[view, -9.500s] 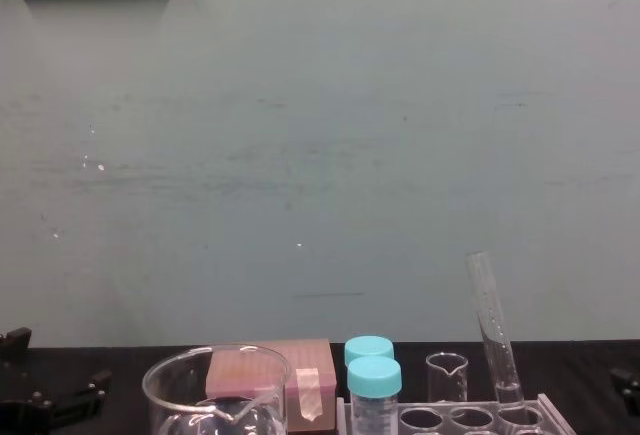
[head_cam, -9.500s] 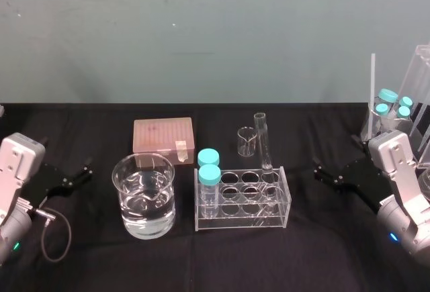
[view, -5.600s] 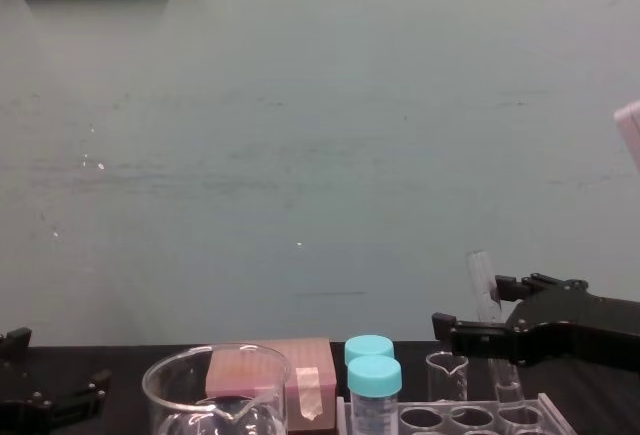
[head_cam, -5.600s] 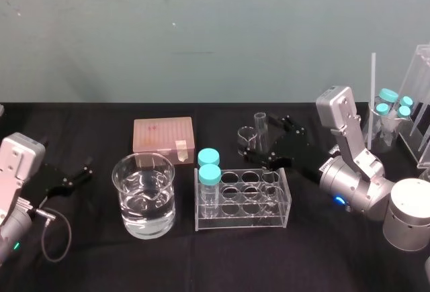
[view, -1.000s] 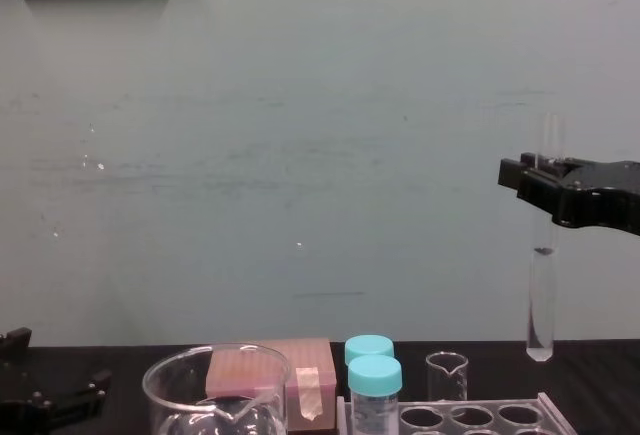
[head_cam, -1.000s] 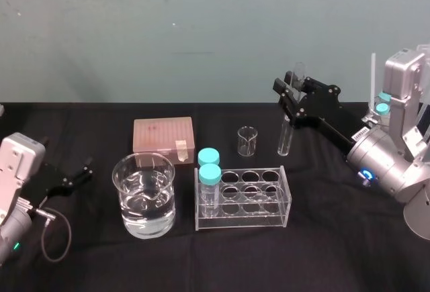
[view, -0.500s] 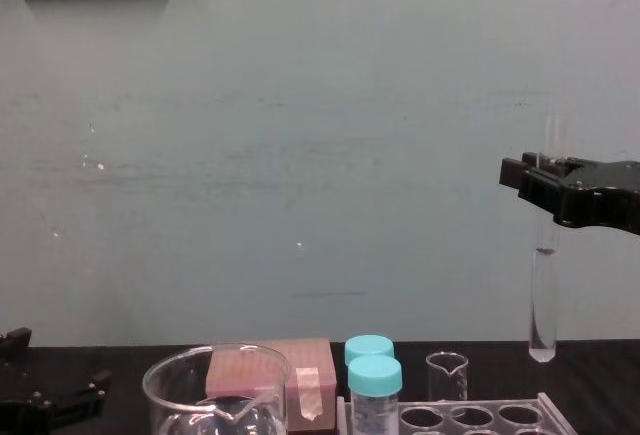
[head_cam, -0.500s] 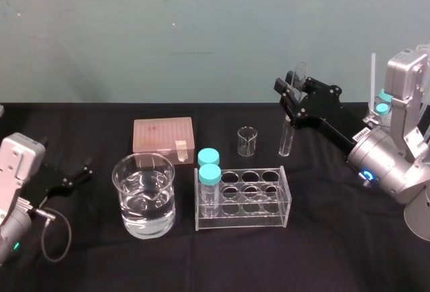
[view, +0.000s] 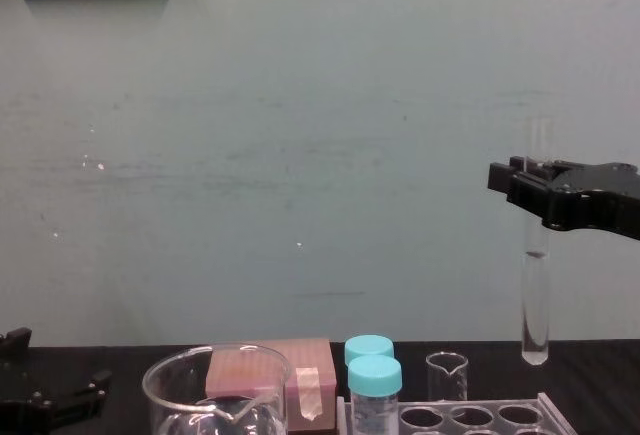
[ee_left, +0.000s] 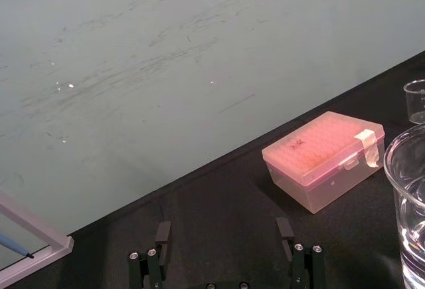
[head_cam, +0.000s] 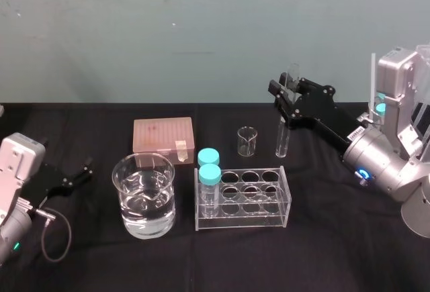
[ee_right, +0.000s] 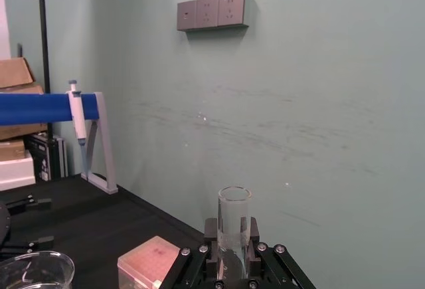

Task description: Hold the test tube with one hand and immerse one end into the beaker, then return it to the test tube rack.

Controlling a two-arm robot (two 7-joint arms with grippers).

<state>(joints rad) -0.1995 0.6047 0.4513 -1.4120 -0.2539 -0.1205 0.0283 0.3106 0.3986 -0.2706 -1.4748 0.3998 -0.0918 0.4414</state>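
Chest view, right hand (view: 522, 181) clamping test tube (view: 535, 295), shifted leftward, left hand (ee_left: 224, 234) parked, spread

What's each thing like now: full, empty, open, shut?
Long clear glass test tube: upright, held aloft.
Black right gripper: shut on test tube.
Black left gripper: open, parked.
Large clear glass beaker: part full of clear liquid.
Clear plastic test tube rack: holds two teal-capped vials.
Pink plastic box: closed.
Tiny clear beaker: empty.
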